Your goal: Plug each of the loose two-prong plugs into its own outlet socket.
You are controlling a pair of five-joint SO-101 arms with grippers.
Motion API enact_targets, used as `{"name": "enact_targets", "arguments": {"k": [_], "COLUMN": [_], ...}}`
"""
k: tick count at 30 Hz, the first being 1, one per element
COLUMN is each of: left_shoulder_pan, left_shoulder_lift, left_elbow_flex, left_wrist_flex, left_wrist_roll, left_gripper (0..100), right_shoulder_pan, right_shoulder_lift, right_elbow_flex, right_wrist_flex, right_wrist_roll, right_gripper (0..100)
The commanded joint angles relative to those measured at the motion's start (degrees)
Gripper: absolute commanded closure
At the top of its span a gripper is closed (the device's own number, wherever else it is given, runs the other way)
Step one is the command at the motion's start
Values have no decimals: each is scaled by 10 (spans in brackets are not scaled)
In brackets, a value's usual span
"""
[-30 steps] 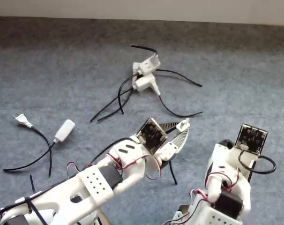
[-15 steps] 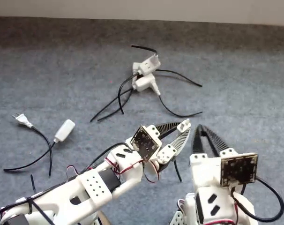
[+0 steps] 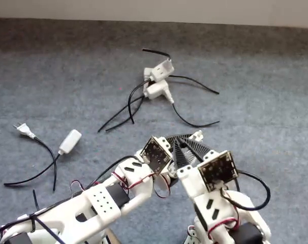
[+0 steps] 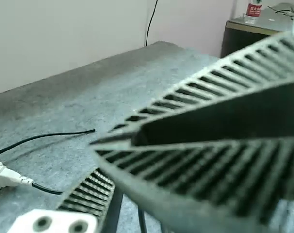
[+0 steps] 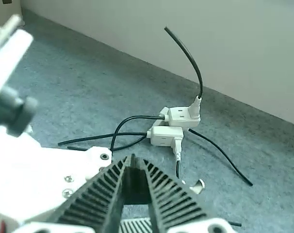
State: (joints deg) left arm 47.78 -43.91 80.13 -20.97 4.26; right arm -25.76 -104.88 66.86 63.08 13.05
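My left gripper (image 3: 193,139) hangs above the grey carpet at the front middle, shut on a small white plug. My right gripper (image 3: 178,148) crosses right next to it, its ribbed fingers (image 5: 159,191) meeting at the tips (image 5: 132,159); I cannot tell whether something dark lies between them. A loose two-prong plug (image 3: 24,130) lies at the far left on its black cable, beside a white socket (image 3: 70,141).
Two white connector pieces (image 3: 158,79) (image 5: 173,124) lie together at the back middle, with black cables (image 3: 194,119) curling outward. The pale wall (image 3: 154,9) borders the carpet at the back. The left arm's body (image 3: 93,203) takes up the front left.
My right arm swung left and forward, and its closed fingers came beside the left gripper. The left gripper stayed almost in place with the plug.
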Motion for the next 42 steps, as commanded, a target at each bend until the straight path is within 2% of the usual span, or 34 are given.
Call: {"name": "enact_targets", "arguments": {"k": [1,8,20,26,32,38,42], "left_shoulder_pan": [9,7,5,-5,-23,-19,-6], "left_shoulder_lift": [-19,-20,-20,-22,-78,-90,-80], "left_elbow_flex": [-7,-7,-7,-8,13,23,22], "left_wrist_flex": [-12,-13,-14,-14,-11,-10,-10], "left_wrist_roll": [3,2,1,1,2,3,3], "left_gripper": [995,995,995,995,995,995,995], "right_shoulder_pan": [83,163,306,312,316,331,242], "right_shoulder_lift": [2,6,6,7,4,7,7], "right_elbow_flex": [87,160,180,180,165,3,-76], "right_wrist_flex": [-94,-145,-170,-169,-170,-151,-104], "right_wrist_roll": [15,101,108,109,109,105,104], "right_gripper": [989,989,989,989,989,988,988]}}
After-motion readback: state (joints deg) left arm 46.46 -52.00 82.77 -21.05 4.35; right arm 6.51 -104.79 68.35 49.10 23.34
